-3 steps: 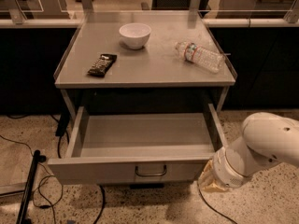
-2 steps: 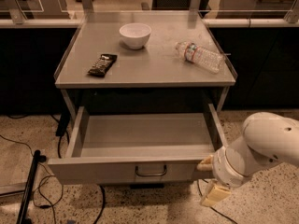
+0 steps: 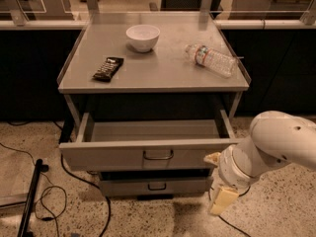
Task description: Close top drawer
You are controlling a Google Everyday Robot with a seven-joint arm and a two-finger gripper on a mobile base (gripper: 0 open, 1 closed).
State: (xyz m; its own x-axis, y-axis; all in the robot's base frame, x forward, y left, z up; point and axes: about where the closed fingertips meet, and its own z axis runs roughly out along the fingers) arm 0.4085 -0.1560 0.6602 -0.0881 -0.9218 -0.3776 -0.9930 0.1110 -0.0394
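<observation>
The top drawer (image 3: 123, 154) is a wide grey metal drawer with a small wire loop handle (image 3: 158, 155). It stands partly pulled out of the grey cabinet, and its inside looks empty. My gripper (image 3: 217, 179) is at the drawer's right front corner, low and right of the cabinet. It is open: one cream finger (image 3: 212, 158) touches or nearly touches the right end of the drawer front, and the other finger (image 3: 223, 200) hangs below it. My white arm (image 3: 276, 142) comes in from the right.
A second grey drawer (image 3: 155, 185) shows below the top one. On the cabinet top (image 3: 163, 70) lie a white bowl (image 3: 142, 36), a dark snack bar (image 3: 108, 68) and a plastic water bottle (image 3: 211, 59). Cables (image 3: 49, 196) and a black bar (image 3: 30, 196) lie on the floor at left.
The top drawer has slid back into the cabinet by a good part of its length. My gripper has barely moved. The lower drawer now shows.
</observation>
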